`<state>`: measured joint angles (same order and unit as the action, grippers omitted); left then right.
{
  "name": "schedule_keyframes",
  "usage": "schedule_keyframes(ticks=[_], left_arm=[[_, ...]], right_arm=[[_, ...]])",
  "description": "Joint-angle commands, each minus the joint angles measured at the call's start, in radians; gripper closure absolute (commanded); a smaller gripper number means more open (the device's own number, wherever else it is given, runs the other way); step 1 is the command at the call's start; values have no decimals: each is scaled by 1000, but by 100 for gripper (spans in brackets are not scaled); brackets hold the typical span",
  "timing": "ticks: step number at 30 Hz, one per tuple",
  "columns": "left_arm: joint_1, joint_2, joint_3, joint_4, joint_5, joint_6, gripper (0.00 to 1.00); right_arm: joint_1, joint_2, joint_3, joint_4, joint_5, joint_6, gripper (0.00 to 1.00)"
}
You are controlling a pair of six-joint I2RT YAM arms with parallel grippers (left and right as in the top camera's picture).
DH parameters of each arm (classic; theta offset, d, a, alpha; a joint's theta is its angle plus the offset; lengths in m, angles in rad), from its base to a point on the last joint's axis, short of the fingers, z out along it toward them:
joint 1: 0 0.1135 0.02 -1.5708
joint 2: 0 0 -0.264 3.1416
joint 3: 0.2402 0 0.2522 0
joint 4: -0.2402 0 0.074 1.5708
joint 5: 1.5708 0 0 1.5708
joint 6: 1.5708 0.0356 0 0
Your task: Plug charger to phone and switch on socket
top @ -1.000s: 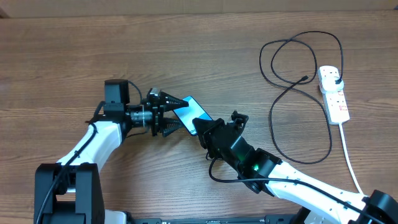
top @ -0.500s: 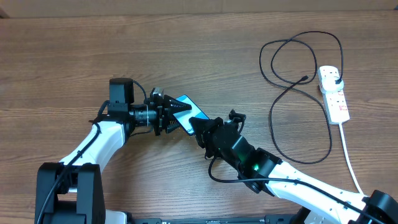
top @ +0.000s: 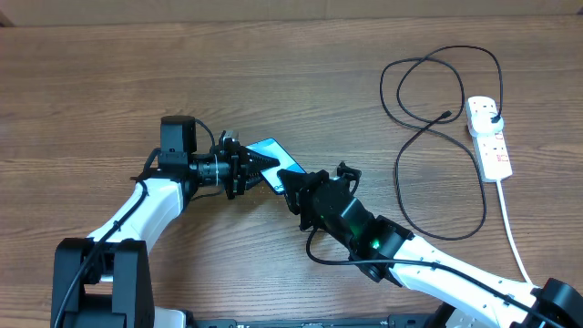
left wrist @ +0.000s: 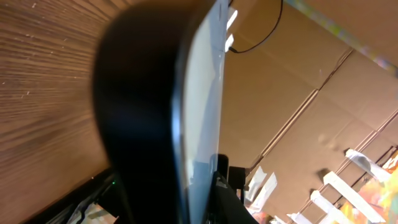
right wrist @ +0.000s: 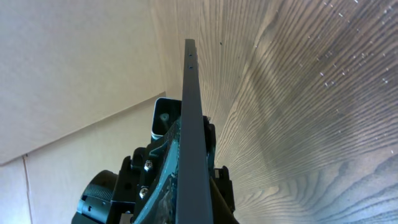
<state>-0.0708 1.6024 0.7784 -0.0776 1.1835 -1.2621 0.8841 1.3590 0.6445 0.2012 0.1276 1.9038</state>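
Brown wood-grain table [top: 100, 82], tan cardboard wall [left wrist: 292, 81] behind it, blurred white objects [left wrist: 348, 186] in the background

Bare table [top: 364, 73] betw. phone [top: 271, 151] & charger [top: 398, 187] loops, socket [top: 487, 137] far R.

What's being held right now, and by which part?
The phone: the right hand clamps the end nearest it, fingers on its flat faces; the left hand brackets the opposite end, grip unclear.

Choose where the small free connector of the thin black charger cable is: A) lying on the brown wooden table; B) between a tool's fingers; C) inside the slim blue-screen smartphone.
A: the connector lies on the bare table, far to the right of the smartphone.
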Motion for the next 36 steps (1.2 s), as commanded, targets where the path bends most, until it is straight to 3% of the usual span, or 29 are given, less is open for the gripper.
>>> schedule_keyframes(ticks=[1,10,21,27,36], left_arm=[[-2,1,6,12,-42,-3,93],[-2,1,6,11,-57,2,96],[-2,1,6,11,-122,91,96],[-1,1,6,10,-126,191,96],[-1,1,6,-23,-138,233,96]], right_arm=[[13,-3,24,0,-117,6,96],[13,-3,24,-2,-130,11,95],[13,-3,24,-75,-130,11,67],[13,-3,24,-174,-130,11,60],[12,-3,24,-336,-77,7,55]])
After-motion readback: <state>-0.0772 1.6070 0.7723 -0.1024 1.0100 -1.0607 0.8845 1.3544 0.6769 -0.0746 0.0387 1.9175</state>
